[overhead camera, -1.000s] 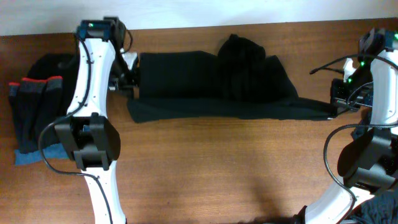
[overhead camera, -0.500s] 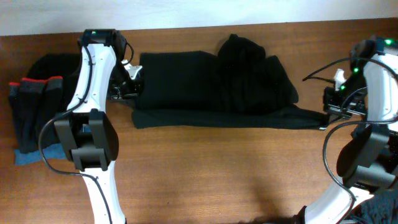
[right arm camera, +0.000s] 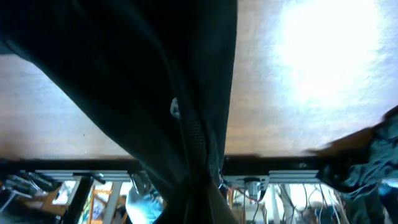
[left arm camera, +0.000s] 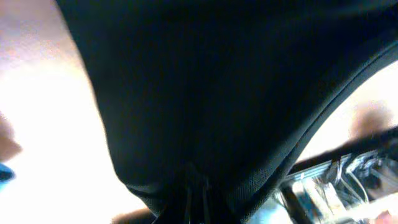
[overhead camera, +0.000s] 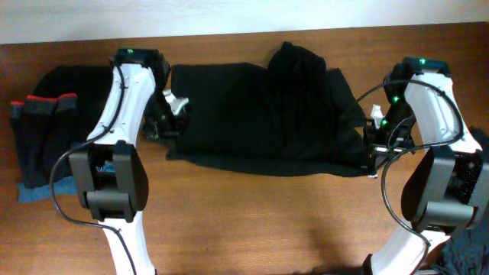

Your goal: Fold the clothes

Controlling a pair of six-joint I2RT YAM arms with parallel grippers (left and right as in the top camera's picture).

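The long black garment (overhead camera: 263, 122) lies stretched across the back middle of the table, with a bunched lump of black cloth on it at the back. My left gripper (overhead camera: 166, 131) is shut on the garment's left front corner. My right gripper (overhead camera: 372, 158) is shut on its right front corner. Both hold the front edge lifted and drawn inward. In the left wrist view black fabric (left arm camera: 205, 93) covers the middle of the frame and pinches together at the jaws (left arm camera: 198, 205). In the right wrist view the fabric (right arm camera: 155, 81) hangs in folds into the jaws (right arm camera: 202, 208).
A pile of dark clothes with red trim (overhead camera: 42, 134) and a blue piece (overhead camera: 46, 191) lies at the table's left edge. The brown table (overhead camera: 260, 221) spreads in front. A dark heap (overhead camera: 470, 248) shows at the bottom right corner.
Both grippers have moved toward the front and inward with the garment's corners. The right one came left, so the long right end is pulled in and the front edge sits nearer the front.
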